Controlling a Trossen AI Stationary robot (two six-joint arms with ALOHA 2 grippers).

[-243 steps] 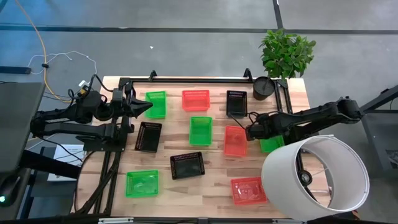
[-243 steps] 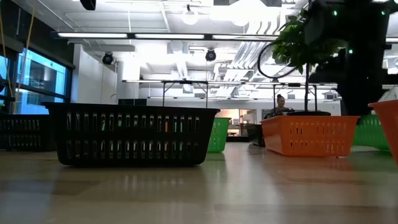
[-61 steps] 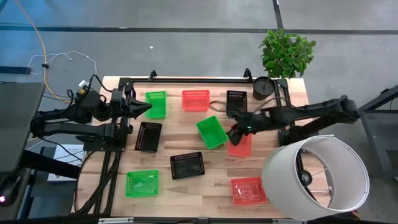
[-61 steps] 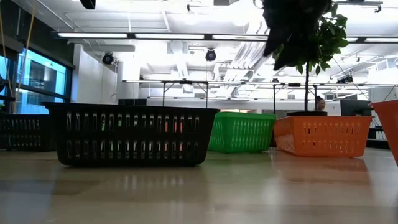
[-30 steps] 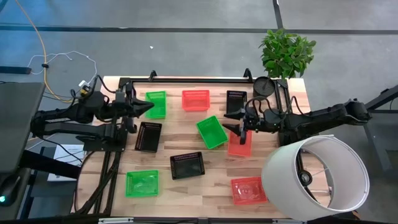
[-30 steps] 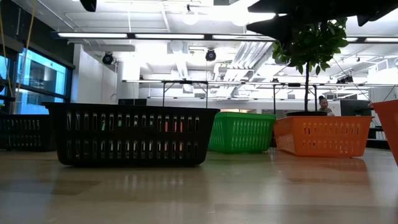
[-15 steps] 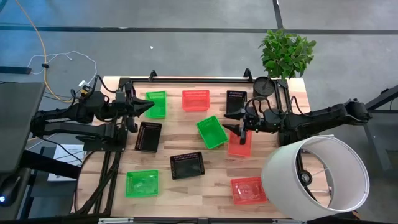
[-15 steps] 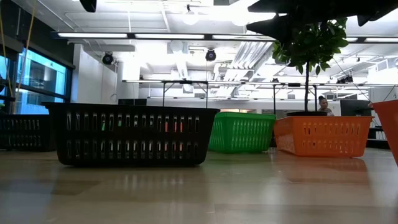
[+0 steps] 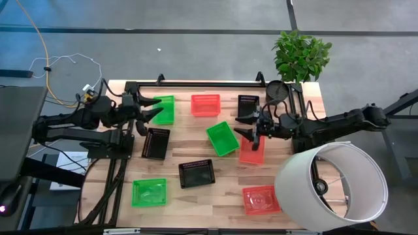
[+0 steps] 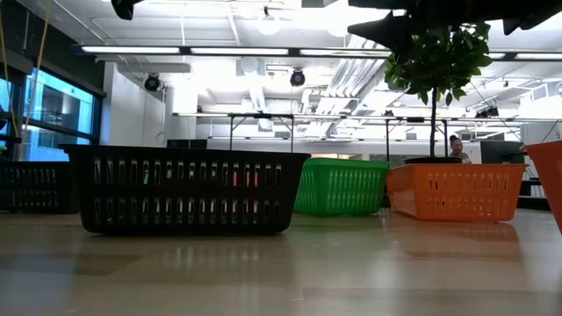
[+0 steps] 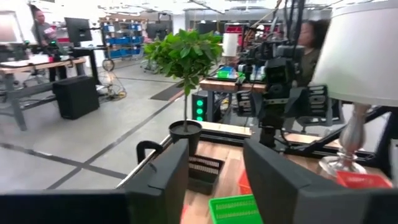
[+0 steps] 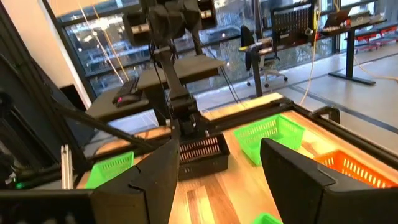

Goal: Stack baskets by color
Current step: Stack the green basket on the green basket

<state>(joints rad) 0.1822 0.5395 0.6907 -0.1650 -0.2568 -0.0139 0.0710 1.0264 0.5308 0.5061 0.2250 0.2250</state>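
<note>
so the left gripper [image 9: 151, 108] just spread its fingers beside the upper-left green basket [image 9: 164, 109], probably lining up a grab, while the right gripper [image 9: 251, 130], open mid-frame, has moved up.

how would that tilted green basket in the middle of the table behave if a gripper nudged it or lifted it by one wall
The tilted green basket looks like thin slotted plastic, so it is probably light and would likely slide or spin on the smooth wooden table rather than resist. Its low, wide shape suggests it is unlikely to tip. Lifted by one wall, the mesh may flex slightly and the basket hang crooked.
</note>
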